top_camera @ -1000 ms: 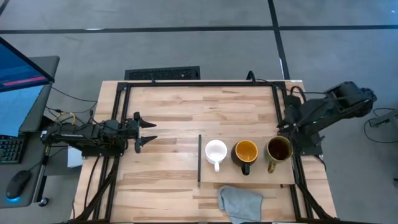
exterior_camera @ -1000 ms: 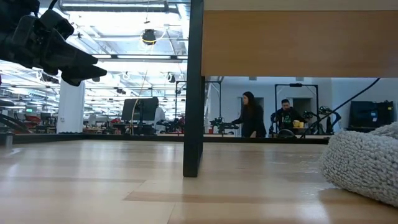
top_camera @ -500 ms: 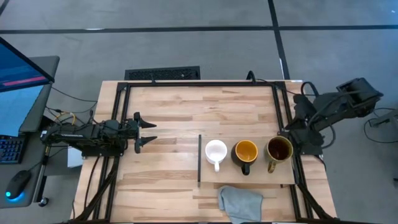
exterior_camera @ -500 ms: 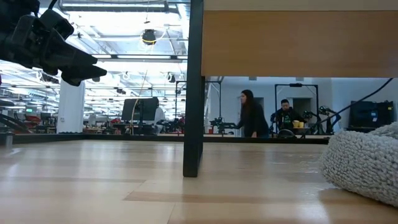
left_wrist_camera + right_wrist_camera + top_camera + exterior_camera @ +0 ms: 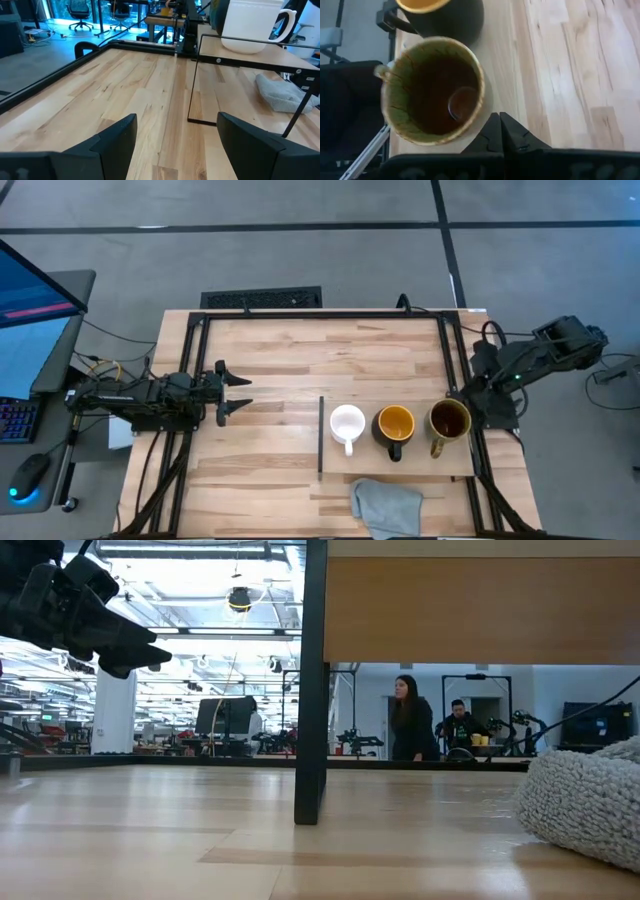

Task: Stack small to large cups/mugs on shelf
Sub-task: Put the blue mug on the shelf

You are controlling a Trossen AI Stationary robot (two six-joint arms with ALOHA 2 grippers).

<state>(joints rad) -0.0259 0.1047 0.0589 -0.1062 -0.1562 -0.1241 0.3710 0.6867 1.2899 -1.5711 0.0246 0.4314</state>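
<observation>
From above, the three mugs stand in a row on the shelf (image 5: 400, 463) at the desk's (image 5: 300, 350) near right part: the white mug (image 5: 347, 423) nearest the dark strip, the black mug (image 5: 395, 423) in the middle, the olive-brown mug (image 5: 449, 419) at the right end. None has moved since the earlier frames. A grey cloth (image 5: 385, 506) lies just in front of the shelf. The left pincer (image 5: 235, 391) hangs over the desk's left side with its fingers spread apart, unchanged. The right arm, folded off the desk's right edge, has dropped back down and in from where it reached half a second ago; its pincer is hidden here.

At desk level, the left pincer (image 5: 130, 652) sits high at the left; the shelf's dark leg (image 5: 311, 740) and the cloth (image 5: 585, 802) stay put. A person (image 5: 409, 720) in the room behind has stepped a little to the right.

The left wrist sees the white mug (image 5: 249, 25) on the raised shelf (image 5: 260, 60), well apart from its open fingers (image 5: 117, 137).

The right wrist looks down into the olive-brown mug (image 5: 432, 90), the black mug (image 5: 447, 15) just beside it; the right pincer (image 5: 500, 132) is closed, fingertips meeting beside the olive rim
</observation>
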